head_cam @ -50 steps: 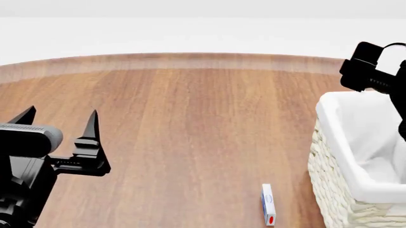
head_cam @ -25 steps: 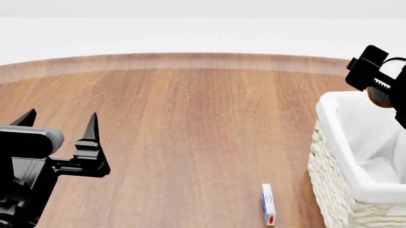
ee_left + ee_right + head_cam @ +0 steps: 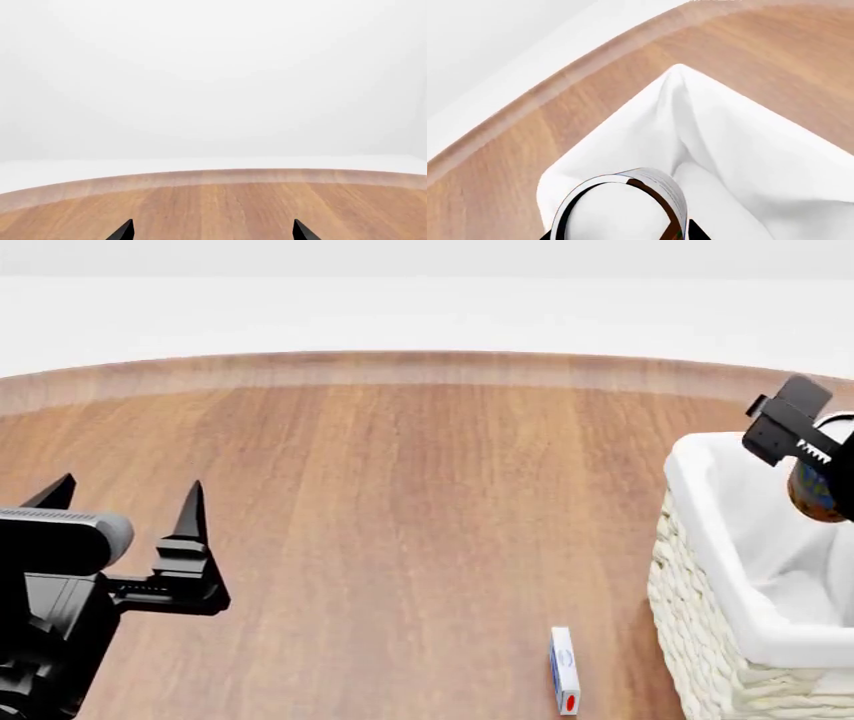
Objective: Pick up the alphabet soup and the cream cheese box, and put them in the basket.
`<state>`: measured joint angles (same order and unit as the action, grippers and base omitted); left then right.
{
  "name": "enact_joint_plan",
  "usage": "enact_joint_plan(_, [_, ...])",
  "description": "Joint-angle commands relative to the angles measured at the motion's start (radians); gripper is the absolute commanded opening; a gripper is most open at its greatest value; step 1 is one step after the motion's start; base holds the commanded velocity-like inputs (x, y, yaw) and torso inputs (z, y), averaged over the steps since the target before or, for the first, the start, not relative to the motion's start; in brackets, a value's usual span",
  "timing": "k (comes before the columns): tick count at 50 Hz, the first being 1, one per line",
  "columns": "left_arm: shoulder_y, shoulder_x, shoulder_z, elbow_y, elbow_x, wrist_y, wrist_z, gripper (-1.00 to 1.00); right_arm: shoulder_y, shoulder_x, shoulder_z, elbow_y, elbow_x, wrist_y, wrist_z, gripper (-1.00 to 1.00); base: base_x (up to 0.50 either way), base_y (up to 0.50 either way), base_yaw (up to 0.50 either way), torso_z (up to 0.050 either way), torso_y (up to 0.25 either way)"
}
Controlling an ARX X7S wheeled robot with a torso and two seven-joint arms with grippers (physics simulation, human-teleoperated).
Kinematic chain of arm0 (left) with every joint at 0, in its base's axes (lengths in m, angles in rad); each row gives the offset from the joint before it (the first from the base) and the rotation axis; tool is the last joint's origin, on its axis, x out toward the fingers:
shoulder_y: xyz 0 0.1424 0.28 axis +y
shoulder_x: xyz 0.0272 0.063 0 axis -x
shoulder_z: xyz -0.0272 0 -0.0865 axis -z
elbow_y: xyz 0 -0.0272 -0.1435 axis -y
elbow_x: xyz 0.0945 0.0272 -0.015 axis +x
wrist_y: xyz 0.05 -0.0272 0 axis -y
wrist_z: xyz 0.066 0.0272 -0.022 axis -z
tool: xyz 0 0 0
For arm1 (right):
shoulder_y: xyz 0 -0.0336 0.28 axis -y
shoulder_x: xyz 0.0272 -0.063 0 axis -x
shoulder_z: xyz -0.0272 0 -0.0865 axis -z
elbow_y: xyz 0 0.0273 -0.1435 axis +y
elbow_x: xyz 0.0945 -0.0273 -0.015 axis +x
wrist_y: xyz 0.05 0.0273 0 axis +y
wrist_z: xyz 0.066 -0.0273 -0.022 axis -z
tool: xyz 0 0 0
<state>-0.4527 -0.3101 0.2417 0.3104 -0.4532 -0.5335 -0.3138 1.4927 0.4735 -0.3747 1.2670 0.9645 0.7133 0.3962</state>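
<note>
My right gripper [image 3: 817, 462] is shut on the alphabet soup [image 3: 809, 492], a dark blue can with an orange band, and holds it over the far end of the basket [image 3: 694, 585]. In the right wrist view the can's white top [image 3: 617, 215] fills the space between the jaws of the gripper [image 3: 620, 233], above the basket's white liner [image 3: 734, 150]. The cream cheese box [image 3: 565, 670] lies on the wooden table just left of the basket. My left gripper [image 3: 127, 495] is open and empty at the left; its tips frame bare table in its own wrist view [image 3: 212, 231].
The round wooden table [image 3: 400, 500] has its curved far edge [image 3: 400, 365] ahead, with white floor beyond. The basket stands at the right edge of the head view, partly cut off.
My right gripper has moved down and to the right with the can, from above the basket's far rim to lower over its inside. The left arm has barely moved.
</note>
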Motion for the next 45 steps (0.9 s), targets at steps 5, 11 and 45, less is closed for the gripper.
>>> enact_joint_plan(5, [-0.002, -0.003, 0.002, -0.003, -0.006, 0.002, -0.003, 1.00, 0.014, -0.013, 0.043, 0.039, -0.059, 0.014, -0.022, -1.00, 0.00, 0.00, 0.00, 0.000, 0.000])
enact_joint_plan(11, [-0.001, -0.004, 0.002, -0.012, -0.007, 0.009, -0.001, 1.00, 0.013, -0.014, 0.070, 0.037, -0.080, 0.017, -0.033, 1.00, 0.00, 0.00, 0.00, 0.000, 0.000])
enact_joint_plan(45, [-0.001, -0.011, 0.003, -0.017, -0.021, 0.013, -0.006, 1.00, 0.139, -0.090, 0.005, -0.214, -0.255, 0.134, -0.059, 1.00, 0.00, 0.00, 0.00, 0.000, 0.000])
